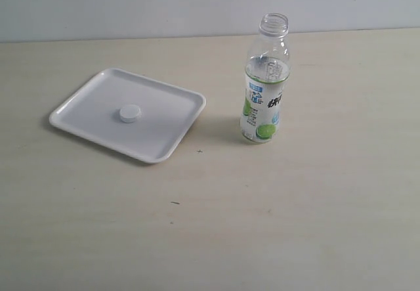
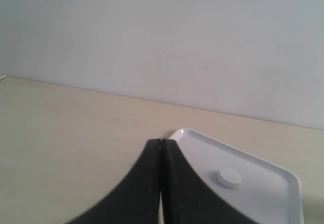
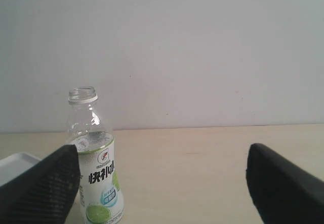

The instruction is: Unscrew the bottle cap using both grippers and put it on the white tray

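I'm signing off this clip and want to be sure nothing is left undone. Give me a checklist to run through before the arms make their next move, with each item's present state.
1. Cap off the bottle: ok, its threaded neck is bare.
2. Bottle cap on the white tray: ok, lying flat near the middle.
3. Bottle upright: ok, standing on the table, apart from the tray.
4. Left gripper free: ok, shut with nothing in it.
5. Right gripper free: ok, open and holding nothing.
6. Gripper heights above the table: cannot tell; neither shows in the exterior view.
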`<state>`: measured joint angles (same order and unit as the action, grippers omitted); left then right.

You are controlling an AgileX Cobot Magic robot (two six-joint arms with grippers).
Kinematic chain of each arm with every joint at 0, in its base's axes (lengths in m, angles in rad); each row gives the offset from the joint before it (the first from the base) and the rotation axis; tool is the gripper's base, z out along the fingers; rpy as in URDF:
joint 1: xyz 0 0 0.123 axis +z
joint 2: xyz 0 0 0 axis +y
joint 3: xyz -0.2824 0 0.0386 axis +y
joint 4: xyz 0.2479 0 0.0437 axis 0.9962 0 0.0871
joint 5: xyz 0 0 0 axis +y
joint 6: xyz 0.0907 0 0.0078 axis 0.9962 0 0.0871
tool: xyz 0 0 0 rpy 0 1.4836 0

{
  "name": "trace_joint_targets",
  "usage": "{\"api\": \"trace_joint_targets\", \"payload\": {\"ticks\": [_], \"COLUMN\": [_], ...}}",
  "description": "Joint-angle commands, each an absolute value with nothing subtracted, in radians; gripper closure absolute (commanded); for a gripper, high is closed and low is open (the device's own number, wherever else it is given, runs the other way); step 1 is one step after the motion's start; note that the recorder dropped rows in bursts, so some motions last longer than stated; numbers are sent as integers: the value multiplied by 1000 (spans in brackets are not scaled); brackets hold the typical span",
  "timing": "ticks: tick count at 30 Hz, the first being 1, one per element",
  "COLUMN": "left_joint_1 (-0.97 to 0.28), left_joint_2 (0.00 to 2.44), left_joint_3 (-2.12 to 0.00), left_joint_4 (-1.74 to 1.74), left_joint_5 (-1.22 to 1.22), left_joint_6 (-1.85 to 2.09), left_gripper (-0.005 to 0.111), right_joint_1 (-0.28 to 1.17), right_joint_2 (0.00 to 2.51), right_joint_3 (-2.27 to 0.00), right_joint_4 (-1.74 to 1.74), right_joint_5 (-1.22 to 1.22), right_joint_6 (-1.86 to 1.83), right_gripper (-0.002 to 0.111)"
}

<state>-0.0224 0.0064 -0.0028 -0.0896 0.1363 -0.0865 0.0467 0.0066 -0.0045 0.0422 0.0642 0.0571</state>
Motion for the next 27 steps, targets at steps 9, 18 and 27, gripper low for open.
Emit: {"api": "trace_joint_targets", "payload": {"ticks": [9,18,27], "left_joint_1": [-20,-20,-20], "left_joint_2": [0,0,0], "left_joint_3": [0,0,0], "left_joint_4": [19,109,109], "left_joint_5": [125,127,127], "left_joint_6": [-173,-262,-262], "left_gripper": [107,107,107], "right_joint_1": [47,47,47], "right_joint_2": [0,0,0], "right_joint_3": [0,0,0], "right_joint_4": [46,46,46], "right_joint_5": [60,60,60], "right_joint_6": [53,53,53], "right_gripper": [24,24,24]}}
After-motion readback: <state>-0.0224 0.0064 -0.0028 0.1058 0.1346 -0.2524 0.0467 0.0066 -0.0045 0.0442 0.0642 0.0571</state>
